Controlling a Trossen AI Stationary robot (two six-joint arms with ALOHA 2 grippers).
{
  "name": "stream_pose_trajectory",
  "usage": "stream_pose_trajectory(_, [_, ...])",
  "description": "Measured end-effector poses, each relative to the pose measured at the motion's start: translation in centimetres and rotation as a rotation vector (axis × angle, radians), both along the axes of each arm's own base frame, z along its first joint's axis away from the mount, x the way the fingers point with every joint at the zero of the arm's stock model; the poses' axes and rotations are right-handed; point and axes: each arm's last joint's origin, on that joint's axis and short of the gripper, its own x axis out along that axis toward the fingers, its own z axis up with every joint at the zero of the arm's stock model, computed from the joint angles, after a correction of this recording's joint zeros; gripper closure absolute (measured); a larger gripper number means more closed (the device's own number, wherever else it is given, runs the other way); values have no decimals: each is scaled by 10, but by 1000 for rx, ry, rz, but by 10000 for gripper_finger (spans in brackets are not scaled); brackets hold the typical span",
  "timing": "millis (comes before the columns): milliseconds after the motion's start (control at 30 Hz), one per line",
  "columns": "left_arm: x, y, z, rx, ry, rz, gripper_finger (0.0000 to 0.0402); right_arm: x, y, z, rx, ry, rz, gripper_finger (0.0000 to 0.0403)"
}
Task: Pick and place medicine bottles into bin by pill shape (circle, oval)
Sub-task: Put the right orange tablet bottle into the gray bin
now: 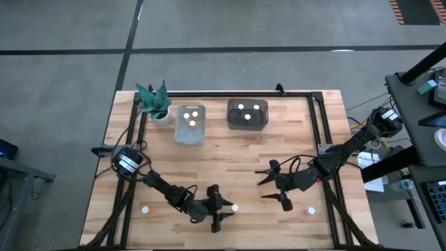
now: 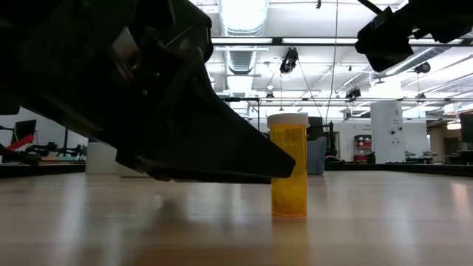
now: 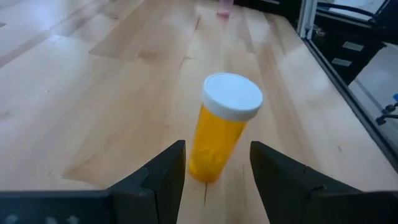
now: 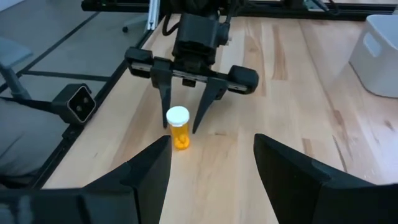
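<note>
- left arm's two-finger gripper [image 1: 224, 208] sits low at roughly 6 o'clock on the wooden table [image 1: 230, 157], fingers spread wide with nothing held. the little orange medicine bottle with a round white cap [image 3: 222, 126] stands upright just past the fingertips, lined up with the gap. looks like it's set for a side grab on the body.
- from the right wrist view the same bottle [image 4: 178, 127] stands between the left gripper's finger [image 4: 163, 102] tips, not touching either as far as i can see.
- low view confirms the bottle [image 2: 288, 165] is upright on the table, cap on.
- right arm's gripper [image 1: 277, 185] hovers around 4 o'clock, fingers spread wide and empty, pointed at the left one. i'd guess it's just waiting.
- two more white-capped bottles are loose on the table, one at 7 o'clock [image 1: 145, 209] and one at 5 o'clock [image 1: 311, 210].
- clear plastic bin [image 1: 178, 131] at 11 o'clock has three bottles in it and the dark bin [image 1: 231, 123] at 12 o'clock has three, so sorting seems over halfway.
- small green plant in a white pot [image 1: 156, 102] sits left of the clear bin, out of the way.
- can't read pill shape from here, so can't say which bin this one goes in.
</note>
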Motion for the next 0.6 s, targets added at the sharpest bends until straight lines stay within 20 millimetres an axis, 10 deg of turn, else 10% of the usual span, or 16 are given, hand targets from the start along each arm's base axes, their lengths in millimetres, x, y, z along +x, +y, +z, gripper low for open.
stream_pose_trajectory(600, [7,8,0,94,-36,-6,305,0,-1,0,-28,-12,-22,184])
